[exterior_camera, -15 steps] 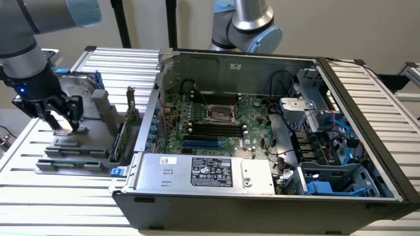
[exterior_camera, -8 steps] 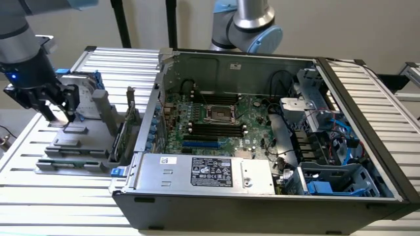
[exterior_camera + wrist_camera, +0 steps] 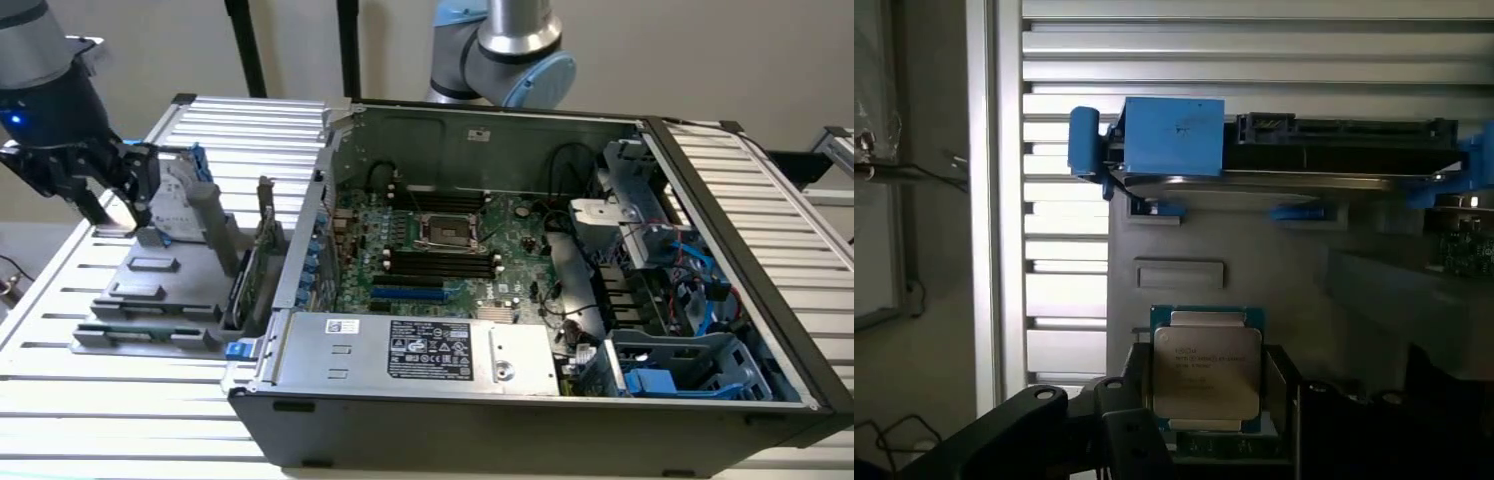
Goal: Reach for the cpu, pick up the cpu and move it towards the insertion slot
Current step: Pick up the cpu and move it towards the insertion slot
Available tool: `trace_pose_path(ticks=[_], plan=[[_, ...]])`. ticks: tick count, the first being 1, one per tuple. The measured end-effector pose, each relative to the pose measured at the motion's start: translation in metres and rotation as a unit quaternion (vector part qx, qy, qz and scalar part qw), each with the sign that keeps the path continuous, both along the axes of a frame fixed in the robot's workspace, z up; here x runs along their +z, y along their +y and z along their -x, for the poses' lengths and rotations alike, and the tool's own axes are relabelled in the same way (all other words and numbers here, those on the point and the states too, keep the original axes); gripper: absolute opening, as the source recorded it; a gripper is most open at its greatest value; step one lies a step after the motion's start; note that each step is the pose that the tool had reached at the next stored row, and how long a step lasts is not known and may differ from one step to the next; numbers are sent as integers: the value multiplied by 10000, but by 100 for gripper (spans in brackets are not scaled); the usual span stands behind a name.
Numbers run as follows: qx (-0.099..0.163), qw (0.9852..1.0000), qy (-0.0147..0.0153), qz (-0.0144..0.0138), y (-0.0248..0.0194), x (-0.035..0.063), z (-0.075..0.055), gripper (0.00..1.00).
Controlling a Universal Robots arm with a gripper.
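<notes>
Exterior view shows a slatted metal worktop (image 3: 107, 410) carrying an open computer case (image 3: 534, 432), with its motherboard (image 3: 514, 250) facing up. Along the near side of the case lies a silver power supply (image 3: 414, 348). On the exterior view's left, outside the case, a grey holder (image 3: 147, 300) carries a hard drive (image 3: 180, 210) standing on edge in blue rails. The pincer (image 3: 115, 200) hangs over the holder's far end, just beside the drive.

In the wrist view the cpu (image 3: 1206, 372) is right at the pincer, with the grey holder behind it. Its silvery metal top and printed lines are turned to the camera. It is nearly square, so it shows no clear long axis; its printed lines run parallel with the drive's long edge. The pincer grips it.

The insertion slot (image 3: 447, 232) sits on the motherboard, well apart from the cpu, with long black memory slots (image 3: 434, 265) just beside it. The drive and the case's side wall stand between the cpu and the slot.
</notes>
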State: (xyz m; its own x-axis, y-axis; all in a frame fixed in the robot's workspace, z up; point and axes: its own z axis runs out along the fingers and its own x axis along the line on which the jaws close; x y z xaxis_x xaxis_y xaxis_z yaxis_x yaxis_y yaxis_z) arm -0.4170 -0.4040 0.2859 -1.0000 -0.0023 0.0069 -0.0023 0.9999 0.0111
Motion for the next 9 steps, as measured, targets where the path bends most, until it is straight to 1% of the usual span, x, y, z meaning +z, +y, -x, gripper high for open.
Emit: trace_pose_path(ticks=[4, 6, 9], plan=[[5, 10000, 1, -5, -3, 182, -115, 55], [11, 10000, 0, -20, -6, 271, -182, 55], [21, 10000, 1, -51, -10, 410, -290, 55]])
